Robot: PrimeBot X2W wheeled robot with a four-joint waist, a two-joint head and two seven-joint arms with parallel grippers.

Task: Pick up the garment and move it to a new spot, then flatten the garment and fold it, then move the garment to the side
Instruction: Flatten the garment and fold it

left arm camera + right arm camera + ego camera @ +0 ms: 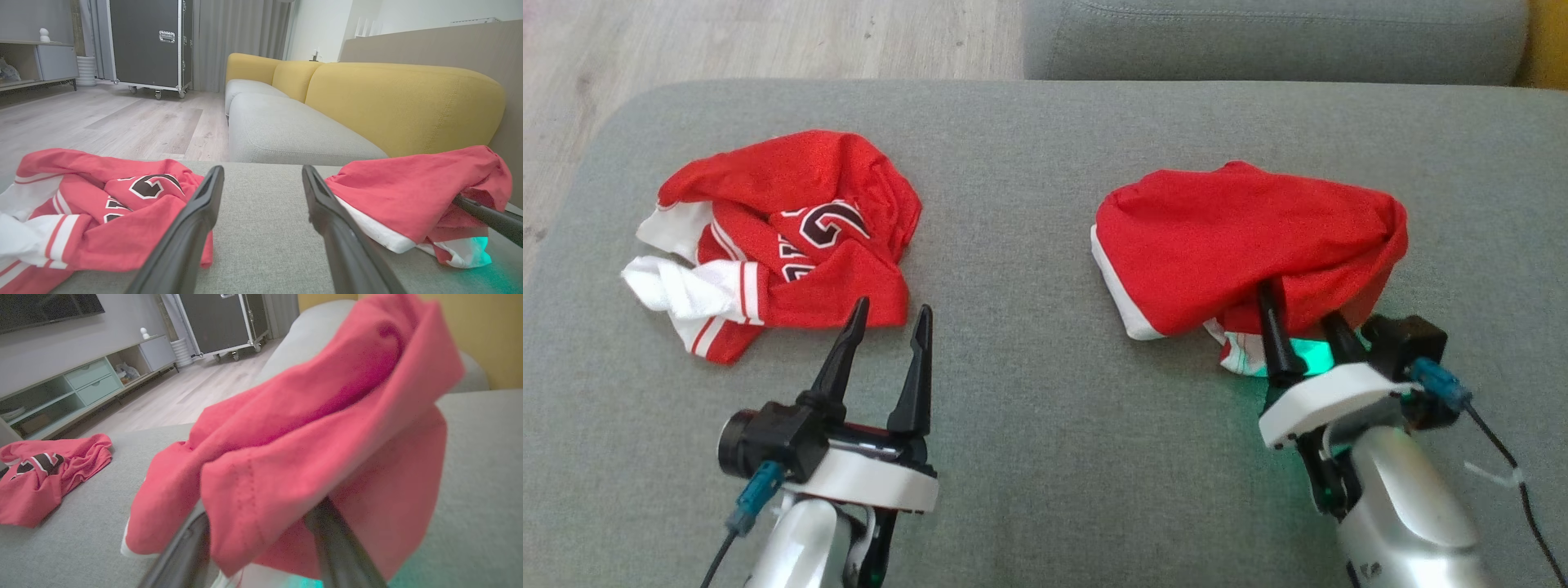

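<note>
**Head view.** The left gripper [892,309] holds its fingers apart with nothing between them. A lettered red jersey [792,237] lies crumpled just beyond the tips on the grey cushion [1029,392]. The right gripper [1303,327] has both fingers spread, and their tips are buried under the plain red garment [1250,237] draped over them.

**Left wrist view.** The jersey [102,216] lies outside one finger and the plain garment [412,192] outside the other. Bare cushion shows between the fingers.

**Right wrist view.** The garment [310,428] hangs over both separated fingers and hides their tips. The jersey [41,477] lies well apart, off to the left.
</note>
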